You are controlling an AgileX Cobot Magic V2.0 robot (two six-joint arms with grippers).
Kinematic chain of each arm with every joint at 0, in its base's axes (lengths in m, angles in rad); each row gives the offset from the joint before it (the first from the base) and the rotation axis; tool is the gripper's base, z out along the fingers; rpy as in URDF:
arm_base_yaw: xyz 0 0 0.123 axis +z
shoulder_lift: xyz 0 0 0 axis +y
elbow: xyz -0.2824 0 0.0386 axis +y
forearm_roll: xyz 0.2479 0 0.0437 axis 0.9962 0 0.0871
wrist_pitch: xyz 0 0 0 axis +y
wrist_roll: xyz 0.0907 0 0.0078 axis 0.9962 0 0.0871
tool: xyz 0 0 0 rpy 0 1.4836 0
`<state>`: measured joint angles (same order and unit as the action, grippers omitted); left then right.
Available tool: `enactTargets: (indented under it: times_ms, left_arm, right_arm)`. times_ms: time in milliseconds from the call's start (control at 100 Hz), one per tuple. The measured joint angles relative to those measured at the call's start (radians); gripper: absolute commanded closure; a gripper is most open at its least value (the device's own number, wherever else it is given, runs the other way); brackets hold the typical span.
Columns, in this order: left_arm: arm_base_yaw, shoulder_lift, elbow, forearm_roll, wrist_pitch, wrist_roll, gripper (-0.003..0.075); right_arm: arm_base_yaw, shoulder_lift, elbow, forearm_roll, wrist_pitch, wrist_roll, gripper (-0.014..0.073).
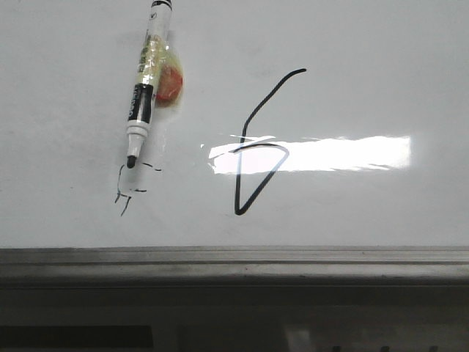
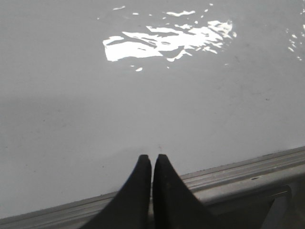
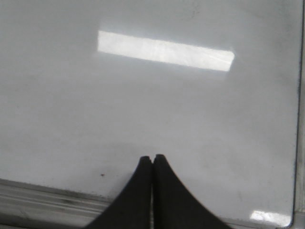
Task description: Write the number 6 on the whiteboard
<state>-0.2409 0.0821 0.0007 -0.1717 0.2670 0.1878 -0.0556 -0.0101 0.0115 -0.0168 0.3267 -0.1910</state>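
Number 6 (image 1: 256, 143) drawn mid-whiteboard (image 1: 366, 59), glare crossing its loop.
Marker (image 1: 146, 81) lies left, cap end cut off; left gripper (image 2: 152, 164) and right gripper (image 3: 152, 163) both pinched together, empty.

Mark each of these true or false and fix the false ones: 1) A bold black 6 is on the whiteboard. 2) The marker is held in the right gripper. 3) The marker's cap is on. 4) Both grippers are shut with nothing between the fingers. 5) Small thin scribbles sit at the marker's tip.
1) True. The number 6 is drawn on the whiteboard.
2) False. The marker lies loose on the board; neither arm shows in the front view.
3) False. Its dark tip is bare.
4) True. The left gripper and the right gripper have their fingers closed together, empty.
5) True. The faint scribbles lie right by the tip.
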Motion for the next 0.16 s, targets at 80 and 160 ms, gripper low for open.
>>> enactTargets:
  times_ms: [80,160]
  left_arm:
    - [0.0,0.0,0.0,0.0,0.0,0.0,0.0741]
    - [0.0,0.0,0.0,0.0,0.0,0.0,0.0741]
  right_arm:
    - [0.0,0.0,0.0,0.0,0.0,0.0,0.0659]
    - [0.0,0.0,0.0,0.0,0.0,0.0,0.0659]
